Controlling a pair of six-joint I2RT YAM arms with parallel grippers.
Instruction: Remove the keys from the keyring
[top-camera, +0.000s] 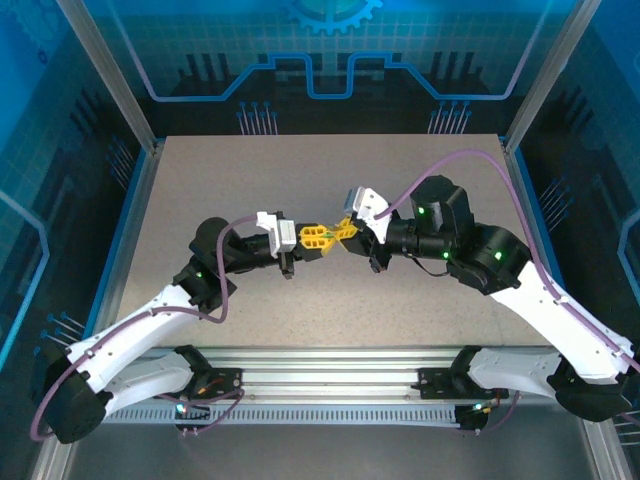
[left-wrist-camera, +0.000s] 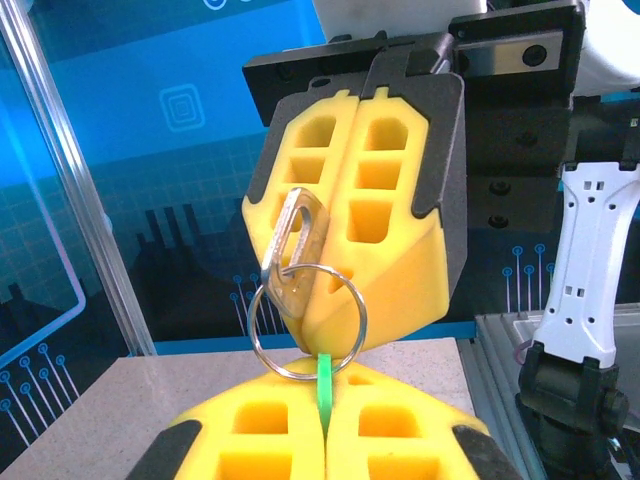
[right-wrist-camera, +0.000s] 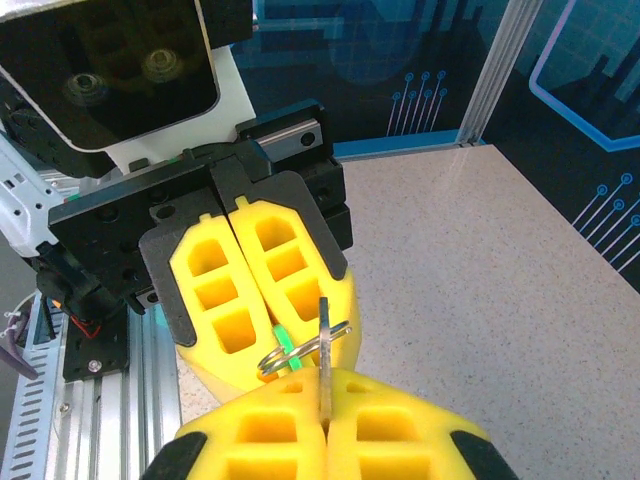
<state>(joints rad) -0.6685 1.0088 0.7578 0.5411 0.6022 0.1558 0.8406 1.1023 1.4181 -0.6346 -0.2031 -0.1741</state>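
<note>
Aloft, left tool (left-wrist-camera: 326, 415) pinches green tag (left-wrist-camera: 325, 380), right tool (right-wrist-camera: 325, 405) pinches key (right-wrist-camera: 324, 350).

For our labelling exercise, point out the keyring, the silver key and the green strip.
keyring (left-wrist-camera: 253, 325), left wrist view, left arc of the wire
silver key (left-wrist-camera: 290, 290), left wrist view, flat below its slot
green strip (left-wrist-camera: 325, 385), left wrist view, its visible middle

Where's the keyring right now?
Centre of the top view: the keyring hangs between the right gripper, pinching its silver key, and the left gripper, pinching its green tab.

No text, label, brand or number can be read.
</note>
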